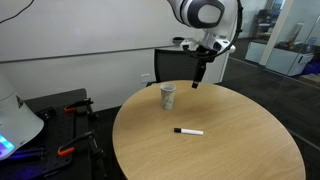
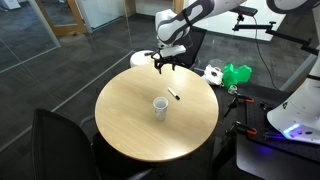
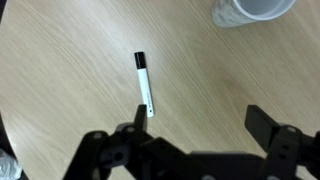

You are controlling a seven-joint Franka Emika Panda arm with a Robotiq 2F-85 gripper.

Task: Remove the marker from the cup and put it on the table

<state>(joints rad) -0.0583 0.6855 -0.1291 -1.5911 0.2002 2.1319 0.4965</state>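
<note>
Claw point(image 3: 200, 125), spread and empty, hangs above the marker point(image 3: 144, 84), which lies on the table point(image 3: 60, 80), long axis pointing toward it.

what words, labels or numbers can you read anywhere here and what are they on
None can be read in any view.
marker: white barrel with one black end, no print legible in the wrist view.
cup: any marks on its wall are too small and blurred to read.
table: plain wood grain, no label or sign.
</note>
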